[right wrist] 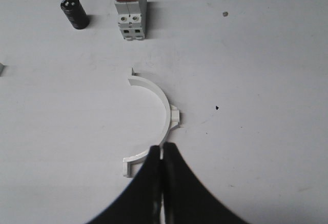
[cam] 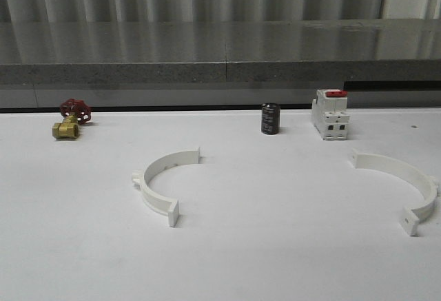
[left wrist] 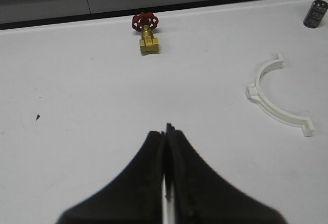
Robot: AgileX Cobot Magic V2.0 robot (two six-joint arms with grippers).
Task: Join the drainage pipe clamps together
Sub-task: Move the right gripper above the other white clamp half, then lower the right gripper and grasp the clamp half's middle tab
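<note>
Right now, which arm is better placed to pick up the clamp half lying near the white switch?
The right arm. Its shut pincer faces that clamp half from well above the table. The left pincer, also shut, faces the other half, off to one side.

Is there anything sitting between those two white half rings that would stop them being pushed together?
Nothing visible does. The table between the left clamp half and the right clamp half is bare; the valve, the capacitor and the switch stand farther back.
</note>
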